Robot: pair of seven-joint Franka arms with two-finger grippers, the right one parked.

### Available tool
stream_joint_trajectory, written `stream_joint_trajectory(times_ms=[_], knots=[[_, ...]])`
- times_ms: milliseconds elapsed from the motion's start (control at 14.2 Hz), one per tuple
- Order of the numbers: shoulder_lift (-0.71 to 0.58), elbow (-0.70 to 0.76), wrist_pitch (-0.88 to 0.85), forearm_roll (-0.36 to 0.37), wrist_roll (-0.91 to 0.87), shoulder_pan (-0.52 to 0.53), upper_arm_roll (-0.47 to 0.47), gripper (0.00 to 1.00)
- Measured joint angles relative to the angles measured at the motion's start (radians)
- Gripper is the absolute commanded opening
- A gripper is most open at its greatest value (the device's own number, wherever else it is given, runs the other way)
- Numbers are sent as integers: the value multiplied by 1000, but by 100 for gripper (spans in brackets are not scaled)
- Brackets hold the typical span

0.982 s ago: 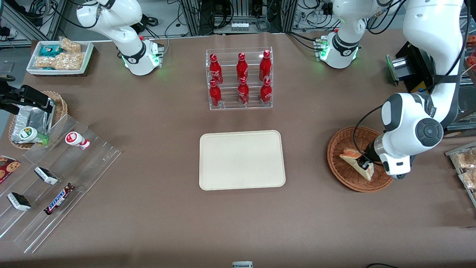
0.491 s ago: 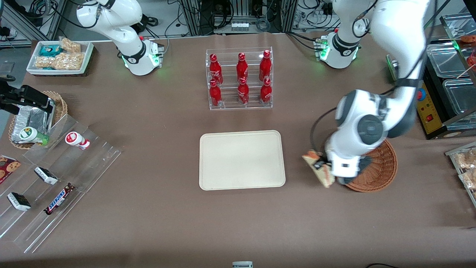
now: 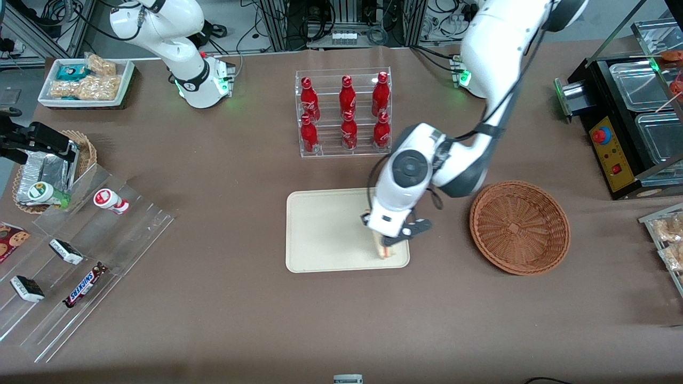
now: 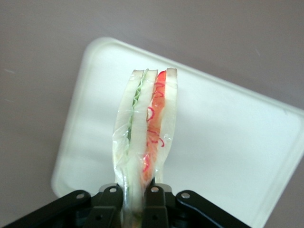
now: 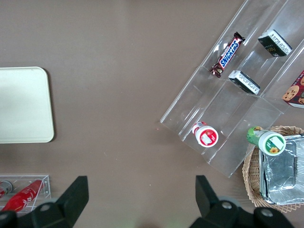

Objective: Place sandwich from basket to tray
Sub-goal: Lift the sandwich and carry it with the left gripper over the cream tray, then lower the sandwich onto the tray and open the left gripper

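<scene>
The sandwich [image 4: 146, 128], a clear-wrapped wedge with green and orange-red layers, hangs edge-on in my left gripper [image 4: 134, 191], whose fingers are shut on its narrow end. In the front view the gripper [image 3: 385, 242] holds the sandwich [image 3: 383, 250] over the cream tray [image 3: 331, 229], at the tray's corner nearest the front camera and toward the basket. Whether the sandwich touches the tray [image 4: 228, 142] I cannot tell. The round brown wicker basket [image 3: 519, 228] sits beside the tray, toward the working arm's end, with nothing in it.
A clear rack of red bottles [image 3: 344, 113] stands farther from the front camera than the tray. A stepped acrylic shelf with snacks [image 3: 80, 256] and a small wicker basket of foil packets [image 3: 50, 168] lie toward the parked arm's end. A black machine [image 3: 629, 133] stands near the working arm.
The gripper has lifted the sandwich out of the basket and carried it sideways across the table to above the tray. The basket now holds nothing.
</scene>
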Motion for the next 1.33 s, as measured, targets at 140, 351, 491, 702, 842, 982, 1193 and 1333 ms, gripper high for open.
stream_joint_trajectory(times_ms=[140, 351, 491, 702, 842, 982, 1193, 1333], knots=[[36, 5, 69, 1, 0, -47, 0, 7], [63, 10, 98, 24, 18, -82, 1, 8], [75, 11, 98, 29, 18, -94, 1, 11], [96, 11, 98, 30, 19, -96, 2, 47], [108, 11, 98, 31, 19, -100, 2, 100], [109, 17, 98, 33, 15, -112, 2, 100], [74, 53, 87, 33, 13, -116, 11, 100], [7, 68, 11, 34, 13, -105, 23, 100]])
